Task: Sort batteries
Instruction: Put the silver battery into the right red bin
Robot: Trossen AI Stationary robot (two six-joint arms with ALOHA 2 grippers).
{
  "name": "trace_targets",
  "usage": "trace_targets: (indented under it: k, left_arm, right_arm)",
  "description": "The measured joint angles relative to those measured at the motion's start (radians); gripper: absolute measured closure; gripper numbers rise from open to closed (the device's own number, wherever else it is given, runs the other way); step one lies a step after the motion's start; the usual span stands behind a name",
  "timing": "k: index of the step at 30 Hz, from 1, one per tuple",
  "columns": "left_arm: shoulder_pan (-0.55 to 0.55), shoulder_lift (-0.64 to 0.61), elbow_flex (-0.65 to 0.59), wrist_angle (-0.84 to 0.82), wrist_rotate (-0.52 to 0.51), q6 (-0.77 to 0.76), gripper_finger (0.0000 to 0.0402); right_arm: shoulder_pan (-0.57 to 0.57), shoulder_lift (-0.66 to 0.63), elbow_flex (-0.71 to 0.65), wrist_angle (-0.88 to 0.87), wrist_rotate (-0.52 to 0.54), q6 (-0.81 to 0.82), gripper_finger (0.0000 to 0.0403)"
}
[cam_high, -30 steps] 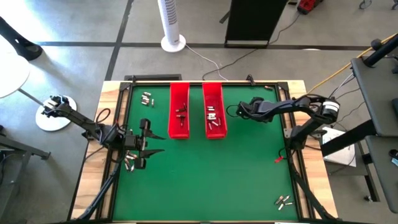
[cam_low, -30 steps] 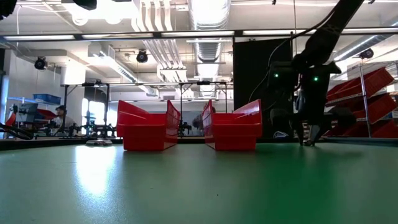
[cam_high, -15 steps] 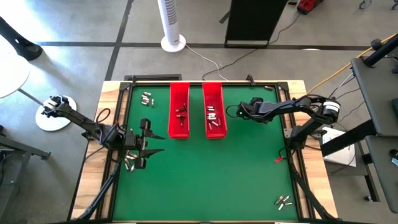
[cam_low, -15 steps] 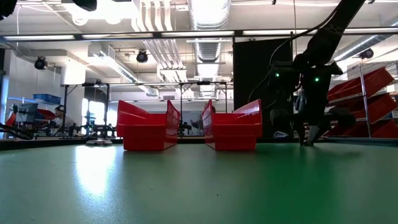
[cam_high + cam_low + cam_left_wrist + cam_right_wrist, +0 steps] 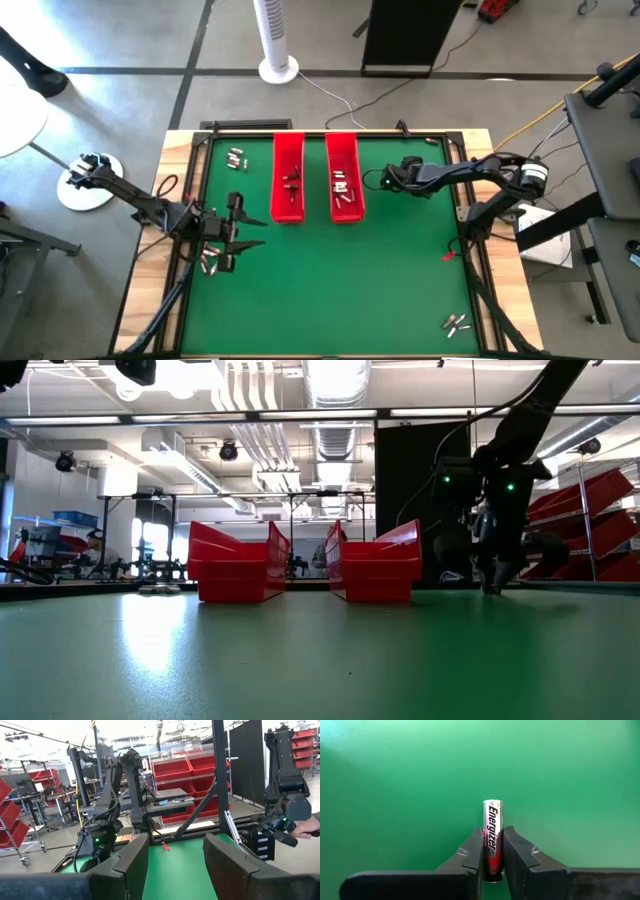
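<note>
Broadly, the wide green felt-topped table (image 5: 330, 270) carries everything, and two long red plastic trays (image 5: 288, 178) stand side by side toward its far edge, each already holding a few small silvery cylindrical batteries (image 5: 342, 186), which suggests they serve as the sorting bins. The right hand (image 5: 385, 180) sits low over the table just beside the right-hand tray (image 5: 345, 176), and its wrist view shows the two dark fingers (image 5: 470, 852) pinched tight on a single silver-and-red Energizer battery (image 5: 492, 837), gripped round its lower half so the top stands free; that hold likely lets it be carried over the tray wall. The left hand (image 5: 232, 230) waits near the table's left edge with its fingers (image 5: 131, 862) parted and nothing between them, close to a loose cluster of batteries (image 5: 209, 262). More loose batteries lie at the far left corner (image 5: 236, 157) and the near right corner (image 5: 457, 322), still unsorted.
</note>
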Motion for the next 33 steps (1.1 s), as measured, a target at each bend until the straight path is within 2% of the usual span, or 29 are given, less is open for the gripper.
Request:
trace_targets:
  k: [7,10,13,17,19,22,26,30,33]
  left_arm:
    - [0.0,0.0,0.0,-0.012,0.0,-0.001,0.0233]
    - [0.0,0.0,0.0,-0.023,0.0,-0.001,0.0233]
    - [0.0,-0.001,0.0,-0.039,0.0,-0.001,0.0233]
    - [0.0,-0.002,0.0,-0.102,0.0,-0.001,0.0233]
    - [0.0,-0.002,0.0,-0.137,-0.007,-0.001,0.0233]
    - [0.0,-0.002,0.0,-0.169,-0.073,-0.017,0.0233]
    - [0.001,-0.009,0.0,-0.193,-0.161,-0.063,0.0233]
    - [0.001,-0.014,0.0,-0.198,-0.141,-0.082,0.0233]
    - [0.001,-0.024,0.0,-0.2,-0.047,-0.089,0.0233]
  right_arm:
    - [0.018,-0.149,0.003,-0.103,-0.041,-0.033,0.0361]
    - [0.044,-0.237,0.03,-0.156,-0.02,-0.06,0.0364]
    - [0.092,-0.313,0.057,-0.214,0.015,-0.091,0.0364]
    - [0.191,-0.383,0.13,-0.205,0.052,-0.153,0.0364]
    - [0.251,-0.385,0.183,-0.204,0.081,-0.203,0.0364]
    - [0.332,-0.369,0.282,-0.199,0.109,-0.306,0.0364]
    - [0.382,-0.295,0.436,-0.202,0.104,-0.493,0.0364]
    - [0.377,-0.182,0.601,-0.198,0.019,-0.699,0.0364]
    - [0.361,-0.084,0.706,-0.202,-0.068,-0.842,0.0364]
